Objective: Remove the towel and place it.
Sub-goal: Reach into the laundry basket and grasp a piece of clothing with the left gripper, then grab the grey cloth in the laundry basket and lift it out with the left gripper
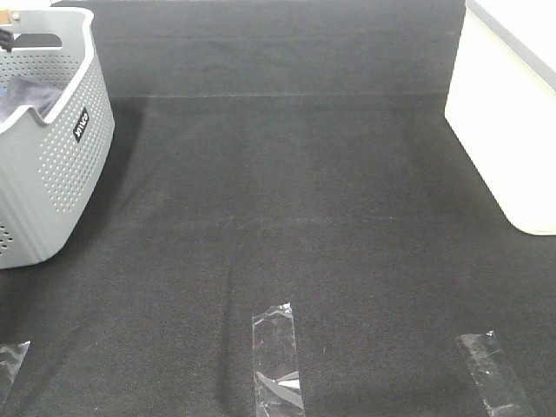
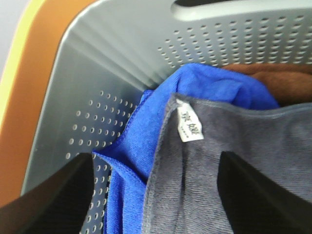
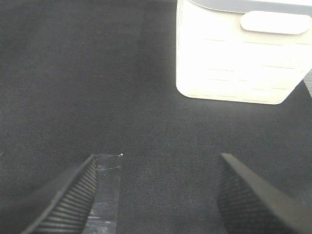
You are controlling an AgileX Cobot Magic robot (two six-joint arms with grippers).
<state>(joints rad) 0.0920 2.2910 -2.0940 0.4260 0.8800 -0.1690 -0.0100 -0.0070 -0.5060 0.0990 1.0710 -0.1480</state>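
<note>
The grey-lavender towel point(image 2: 234, 161) lies in the grey perforated basket point(image 2: 146, 44), its hemmed corner with a white label on top of a bright blue cloth point(image 2: 141, 141). My left gripper point(image 2: 156, 204) is open just above the towel, one finger over the basket wall side and one over the towel. In the exterior high view the basket point(image 1: 61, 165) stands at the far left with a dark cloth point(image 1: 30, 95) showing inside; only a fingertip of my left gripper shows there. My right gripper point(image 3: 156, 195) is open and empty above the black table cover.
A brown cloth point(image 2: 278, 78) lies behind the towel in the basket. A white bin point(image 1: 512, 113) stands at the right, also in the right wrist view point(image 3: 239, 53). Clear tape strips point(image 1: 278, 356) point(image 1: 495, 373) are stuck near the front edge.
</note>
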